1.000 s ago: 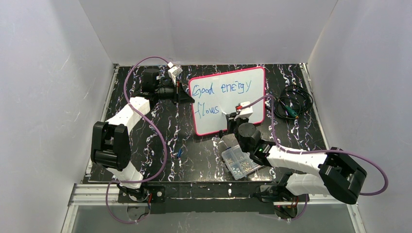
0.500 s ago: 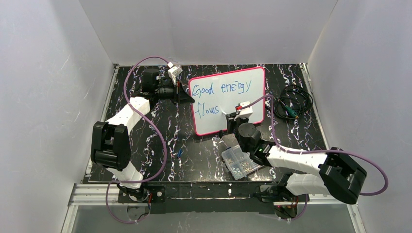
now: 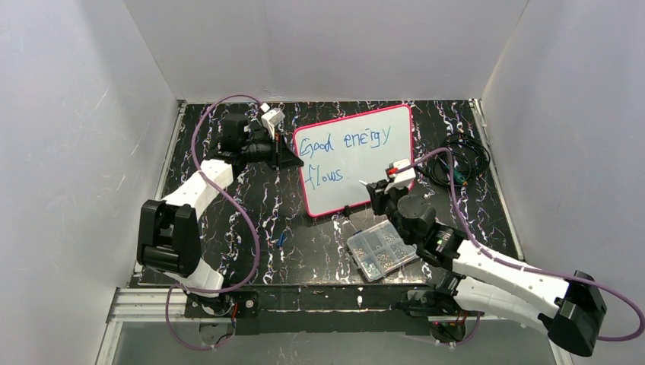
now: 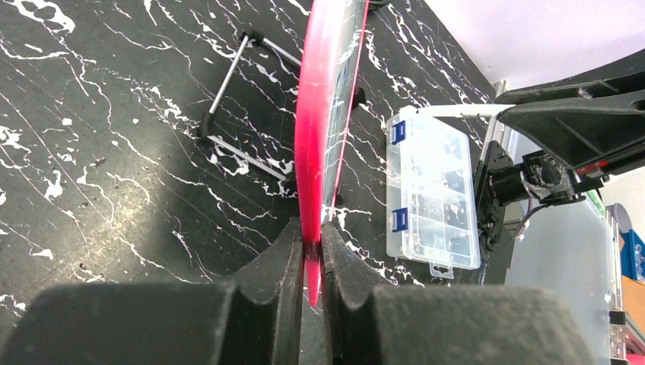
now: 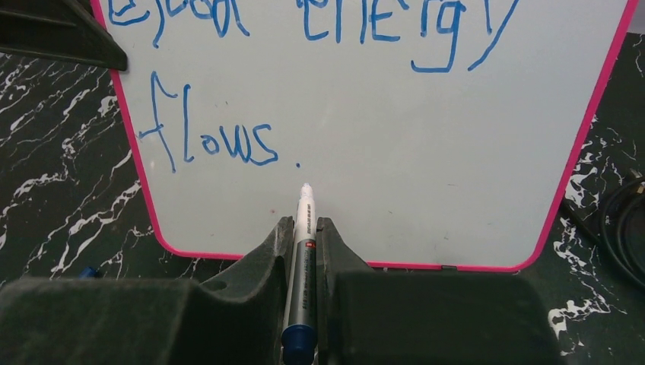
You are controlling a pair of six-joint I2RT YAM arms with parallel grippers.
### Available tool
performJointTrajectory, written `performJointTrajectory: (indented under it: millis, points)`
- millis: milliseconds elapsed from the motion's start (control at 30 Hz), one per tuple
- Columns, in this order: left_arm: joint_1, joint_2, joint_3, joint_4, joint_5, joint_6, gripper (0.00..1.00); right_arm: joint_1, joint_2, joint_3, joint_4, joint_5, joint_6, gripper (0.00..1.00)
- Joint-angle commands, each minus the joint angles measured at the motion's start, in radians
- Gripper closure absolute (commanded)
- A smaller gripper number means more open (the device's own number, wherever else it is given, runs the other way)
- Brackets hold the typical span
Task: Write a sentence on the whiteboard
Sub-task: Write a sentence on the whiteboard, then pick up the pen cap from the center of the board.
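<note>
Left gripper (image 4: 310, 237): clamping onto the whiteboard (image 3: 365, 156) frame's edge.
Right gripper (image 5: 304, 228): pinching a marker (image 5: 303, 258), tip pointing at the board.
Sentence (image 5: 232, 144): showing "Good energy flows."

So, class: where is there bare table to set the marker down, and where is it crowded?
Free: the table patch bordered by the whiteboard, the blue cap and the parts box. Crowded: the right side, with the right gripper and cable coil.
</note>
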Motion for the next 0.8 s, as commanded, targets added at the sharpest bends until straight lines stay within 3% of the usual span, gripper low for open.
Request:
performJointTrajectory:
  millis: [0, 367, 533, 600, 767]
  points:
    - [-0.009, -0.091, -0.033, 0.016, -0.015, -0.010, 0.85, 0.001, -0.058, 0.087, -0.152, -0.034, -0.038, 0.99]
    - [-0.009, -0.212, -0.136, -0.067, -0.150, 0.015, 0.50, 0.001, -0.203, 0.095, -0.263, -0.049, -0.056, 0.99]
    - [-0.009, -0.274, -0.175, -0.099, -0.201, 0.015, 0.42, 0.001, -0.257, 0.072, -0.263, -0.046, -0.061, 0.99]
    - [-0.009, -0.300, -0.190, -0.125, -0.230, 0.015, 0.34, 0.001, -0.271, 0.070, -0.263, -0.047, -0.069, 0.99]
    - [-0.009, -0.363, -0.223, -0.182, -0.258, 0.021, 0.32, 0.001, -0.306, 0.061, -0.257, -0.047, -0.085, 0.99]
